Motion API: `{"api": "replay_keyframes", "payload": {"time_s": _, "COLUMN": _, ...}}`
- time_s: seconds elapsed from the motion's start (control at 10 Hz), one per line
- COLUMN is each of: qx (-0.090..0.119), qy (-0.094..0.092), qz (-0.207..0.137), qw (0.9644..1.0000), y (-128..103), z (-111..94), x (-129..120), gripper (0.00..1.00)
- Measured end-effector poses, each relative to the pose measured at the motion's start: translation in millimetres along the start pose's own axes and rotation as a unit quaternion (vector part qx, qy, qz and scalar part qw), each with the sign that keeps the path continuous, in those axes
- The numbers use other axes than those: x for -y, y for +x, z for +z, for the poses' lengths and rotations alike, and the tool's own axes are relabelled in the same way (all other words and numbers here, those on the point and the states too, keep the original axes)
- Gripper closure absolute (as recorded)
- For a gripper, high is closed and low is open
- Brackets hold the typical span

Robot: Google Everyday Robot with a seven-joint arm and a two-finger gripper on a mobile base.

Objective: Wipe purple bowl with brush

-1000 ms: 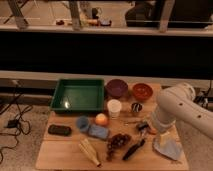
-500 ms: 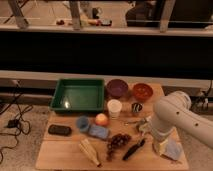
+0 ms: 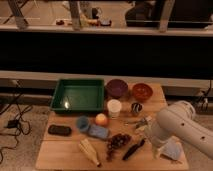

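Lower than a second ago, the white arm has sunk toward the front right of the desk (image 3: 60,150), and its hand (image 3: 141,125) hangs low over the wood with fingers spread wide, holding nothing. Just left of the hand, the brush (image 3: 133,149) lies flat and slanted beside the grapes (image 3: 118,141), its upper end pointing toward the hand; whether they touch I cannot tell. Well behind the hand, the purple bowl (image 3: 117,88) sits at the desk's back edge between the green tray (image 3: 79,95) and the red bowl (image 3: 142,91)
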Motion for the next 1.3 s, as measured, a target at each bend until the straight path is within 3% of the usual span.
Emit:
{"api": "replay_keyframes", "payload": {"time_s": 0.6, "qx": -0.034, "qy": -0.029, "qz": -0.019, "qw": 0.9988, "y": 1.2, "z": 31.4, "x": -7.2, "gripper": 0.2}}
{"api": "replay_keyframes", "payload": {"time_s": 1.3, "qx": -0.033, "qy": -0.03, "qz": -0.019, "qw": 0.9988, "y": 0.9, "z": 32.5, "x": -7.8, "gripper": 0.2}}
